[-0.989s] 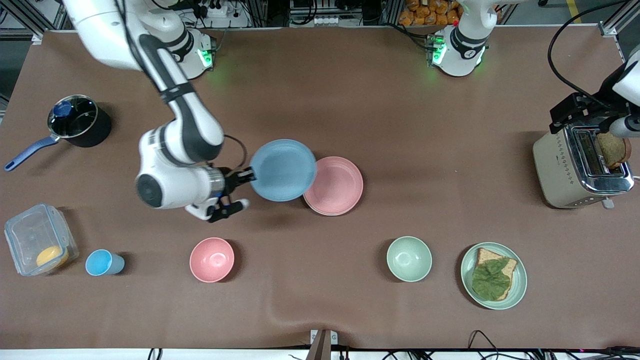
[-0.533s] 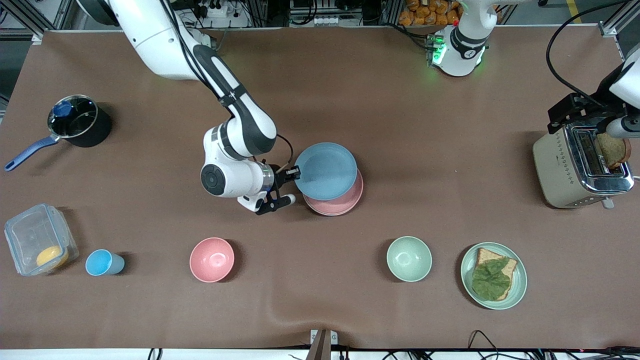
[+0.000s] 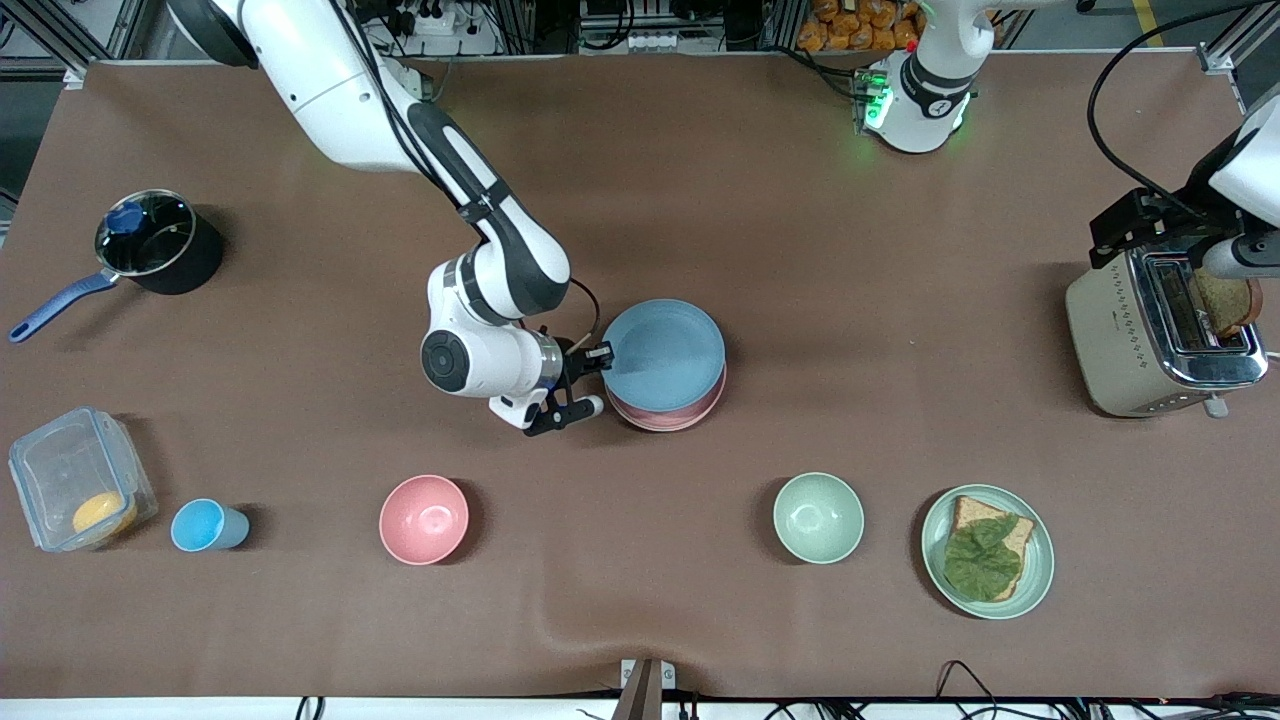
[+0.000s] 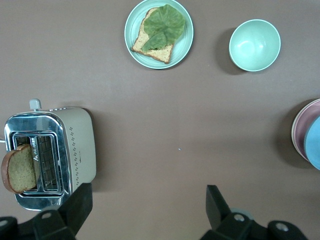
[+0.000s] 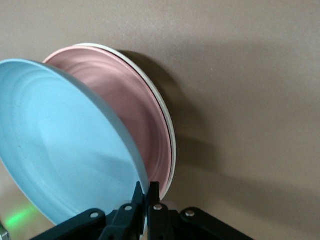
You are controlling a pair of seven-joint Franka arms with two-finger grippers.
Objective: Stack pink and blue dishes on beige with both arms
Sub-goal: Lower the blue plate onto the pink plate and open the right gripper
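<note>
We see right pincer [image 3: 597, 352] clenched on blue plate [image 3: 664, 353], now moved over pink plate [image 3: 668, 415] on beige plate [image 5: 170, 137]; release next. Left pincer [image 4: 145, 212] waits, released, over toaster [image 3: 1150, 335].

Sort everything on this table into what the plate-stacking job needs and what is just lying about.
Needed: flat light blue plate, shut in the right gripper; flat pale pink plate; cream-beige plate beneath.

Lying about: deep pink bowl, green bowl, small blue cup, steel toaster.

Even overhead light, soft shadows
</note>
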